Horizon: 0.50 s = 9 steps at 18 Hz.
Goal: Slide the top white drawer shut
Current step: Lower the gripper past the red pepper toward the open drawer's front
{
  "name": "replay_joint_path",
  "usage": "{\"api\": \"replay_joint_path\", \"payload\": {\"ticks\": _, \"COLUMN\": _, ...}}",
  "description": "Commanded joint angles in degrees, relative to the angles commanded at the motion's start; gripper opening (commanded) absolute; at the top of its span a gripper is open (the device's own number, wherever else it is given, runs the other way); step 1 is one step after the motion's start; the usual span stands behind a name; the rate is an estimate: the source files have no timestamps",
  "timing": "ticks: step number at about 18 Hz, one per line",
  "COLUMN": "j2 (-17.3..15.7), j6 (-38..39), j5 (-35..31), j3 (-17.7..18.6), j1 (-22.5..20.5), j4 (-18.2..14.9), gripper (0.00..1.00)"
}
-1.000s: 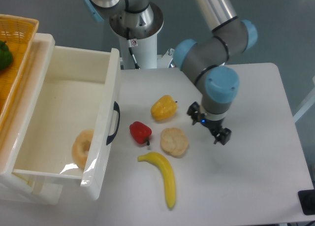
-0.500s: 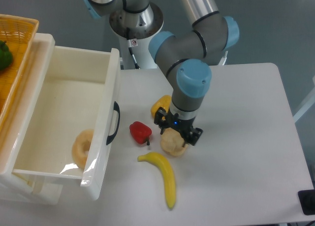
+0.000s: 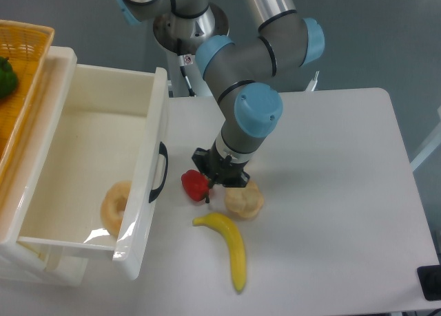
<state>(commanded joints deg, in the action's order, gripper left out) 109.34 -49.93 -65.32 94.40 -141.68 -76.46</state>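
The top white drawer (image 3: 153,133) stands pulled far out at the left, and its front panel with the curved black handle (image 3: 160,171) faces the table's middle. A beige ring-shaped pastry (image 3: 114,206) lies inside it. My gripper (image 3: 219,175) points down just right of the drawer front, a short gap from the handle and right next to a red pepper (image 3: 193,184). Its fingers are nearly shut. It does not touch the drawer.
A round bun (image 3: 244,200) and a banana (image 3: 228,243) lie just below and right of the gripper. A yellow wicker basket (image 3: 31,51) with a green pepper (image 3: 5,76) sits at the far left. The arm's base (image 3: 191,27) stands at the back.
The arm has swung left across the table, from right of the bun to beside the red pepper, close to the drawer front. It now covers the yellow pepper. The drawer has not moved.
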Motion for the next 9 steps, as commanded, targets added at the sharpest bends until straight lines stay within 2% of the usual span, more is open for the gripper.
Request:
{"api": "replay_joint_path", "payload": {"ticks": 3, "j2": 0.0, "j6": 2.64, "j5": 4.49, "j3": -0.62, "j1": -0.26, "j4": 0.0, "gripper": 0.09}}
{"api": "replay_joint_path", "payload": {"ticks": 9, "j2": 0.0, "j6": 3.17, "j5": 10.29, "j3": -1.76, "j1": -2.19, "j4": -0.44, "gripper": 0.09}}
